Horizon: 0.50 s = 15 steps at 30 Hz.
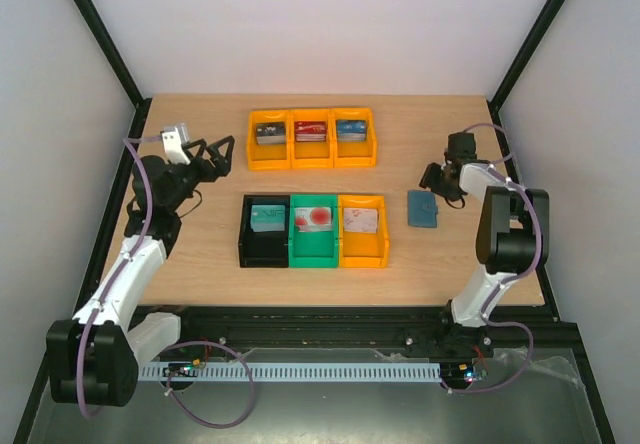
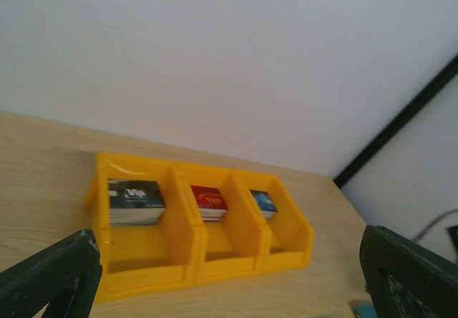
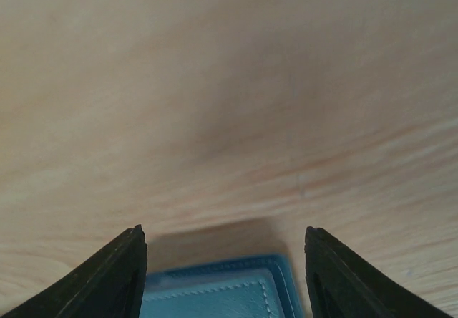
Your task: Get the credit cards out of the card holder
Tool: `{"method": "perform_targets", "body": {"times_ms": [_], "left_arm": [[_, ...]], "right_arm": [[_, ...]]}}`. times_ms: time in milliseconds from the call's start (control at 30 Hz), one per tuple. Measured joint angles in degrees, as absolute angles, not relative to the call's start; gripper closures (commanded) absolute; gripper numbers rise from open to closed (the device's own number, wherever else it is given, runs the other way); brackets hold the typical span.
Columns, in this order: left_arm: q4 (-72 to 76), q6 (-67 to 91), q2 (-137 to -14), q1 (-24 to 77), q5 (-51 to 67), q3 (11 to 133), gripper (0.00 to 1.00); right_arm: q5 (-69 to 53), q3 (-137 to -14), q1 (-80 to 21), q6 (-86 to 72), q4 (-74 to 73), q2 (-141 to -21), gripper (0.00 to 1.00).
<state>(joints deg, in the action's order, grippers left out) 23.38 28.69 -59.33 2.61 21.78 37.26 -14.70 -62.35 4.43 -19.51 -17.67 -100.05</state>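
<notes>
The card holder [image 1: 423,208], a closed slate-blue wallet, lies flat on the table right of the bins. In the right wrist view its stitched edge [image 3: 215,289] sits between my right gripper's fingers. My right gripper [image 3: 223,232] is low over the holder's far end, jaws open and straddling it, with a gap on the right side. From above, the right gripper [image 1: 441,179] is just beyond the holder. No credit cards show in the closed holder. My left gripper [image 1: 215,154] hovers wide open and empty at the left, facing the far bins [image 2: 204,225].
A far row of three orange bins [image 1: 311,139] holds card stacks with dark, red and blue faces. A near row has a black bin [image 1: 262,234], a green bin [image 1: 314,232] and an orange bin [image 1: 363,232], each with a card inside.
</notes>
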Motion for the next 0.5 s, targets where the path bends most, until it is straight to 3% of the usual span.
{"method": "perform_targets", "body": {"times_ms": [233,500], "left_arm": [[22.87,28.56,-57.93,4.1,25.45,36.42,0.0],[22.37,28.25,-57.93,4.34,25.98,36.42,0.01]], "right_arm": [[-15.9,-63.51,4.4,-18.48,-23.38,-104.9,0.46],[-15.99,-64.66,4.4,-16.03,-29.1,-104.68,0.4]]}}
